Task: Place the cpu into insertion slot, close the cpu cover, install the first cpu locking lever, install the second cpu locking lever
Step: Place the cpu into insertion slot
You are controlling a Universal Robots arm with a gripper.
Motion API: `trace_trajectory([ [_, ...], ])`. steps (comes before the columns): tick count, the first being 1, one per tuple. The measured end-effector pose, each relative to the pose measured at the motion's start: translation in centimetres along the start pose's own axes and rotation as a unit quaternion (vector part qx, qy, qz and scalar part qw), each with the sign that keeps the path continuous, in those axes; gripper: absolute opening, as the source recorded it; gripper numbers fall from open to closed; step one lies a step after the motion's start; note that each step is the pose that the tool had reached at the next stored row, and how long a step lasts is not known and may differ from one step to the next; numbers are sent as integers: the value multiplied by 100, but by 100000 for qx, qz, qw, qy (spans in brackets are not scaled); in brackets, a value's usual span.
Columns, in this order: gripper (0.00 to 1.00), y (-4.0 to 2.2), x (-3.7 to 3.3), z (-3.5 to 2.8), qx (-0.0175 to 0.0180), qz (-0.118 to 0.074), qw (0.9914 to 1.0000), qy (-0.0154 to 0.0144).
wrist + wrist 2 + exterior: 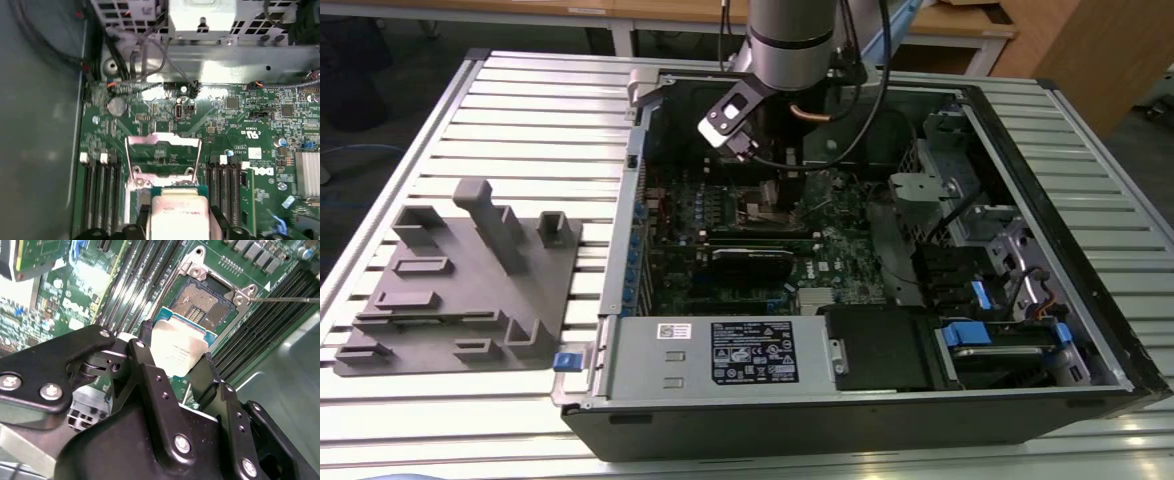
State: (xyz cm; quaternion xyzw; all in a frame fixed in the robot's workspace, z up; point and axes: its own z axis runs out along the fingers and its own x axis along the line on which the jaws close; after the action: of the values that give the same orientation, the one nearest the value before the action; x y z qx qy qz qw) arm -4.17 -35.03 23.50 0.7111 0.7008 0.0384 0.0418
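Second wrist view is showing the claw (176, 349) clamping the cpu (181, 339), partly hiding the insertion slot (202, 301) just beyond.

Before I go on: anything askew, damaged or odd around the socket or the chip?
Nothing stands out. The black gripper grips the flat silver-grey square cpu by the edge of the dark-centred square insertion slot, edges roughly parallel. The thin silvery cpu cover stands raised; nothing looks bent or loose.

Slatted metal table (520, 110), wooden desks (961, 22) behind, grey floor (494, 40)
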Motion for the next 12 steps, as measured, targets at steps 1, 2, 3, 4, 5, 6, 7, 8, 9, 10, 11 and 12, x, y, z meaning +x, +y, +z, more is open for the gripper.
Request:
trace_trajectory([
  [1, 54, -2, 0, 0, 10, 336, 99999, -45],
  [2, 54, -3, 0, 1, 13, 339, 99999, -53],
  [3, 54, -10, 1, 2, 5, 347, 99999, -46],
  [4, 54, -22, 3, 2, 6, 339, 99999, -41],
  [5, 54, -35, 6, 3, 2, 338, 99999, -32],
  [6, 54, -48, 10, 5, -4, 343, 99999, -21],
  [7, 54, -59, 18, 7, 0, 344, 99999, -32],
  [8, 54, -66, 31, 12, 6, 345, 99999, -33],
  [9, 54, -68, 46, 19, 3, 342, 99999, -33],
  [10, 54, -72, 65, 26, -2, 345, 99999, -27],
  [11, 54, -76, 90, 31, 3, 341, 99999, -31],
  [12, 54, -78, 110, 35, 7, 337, 99999, -39],
])
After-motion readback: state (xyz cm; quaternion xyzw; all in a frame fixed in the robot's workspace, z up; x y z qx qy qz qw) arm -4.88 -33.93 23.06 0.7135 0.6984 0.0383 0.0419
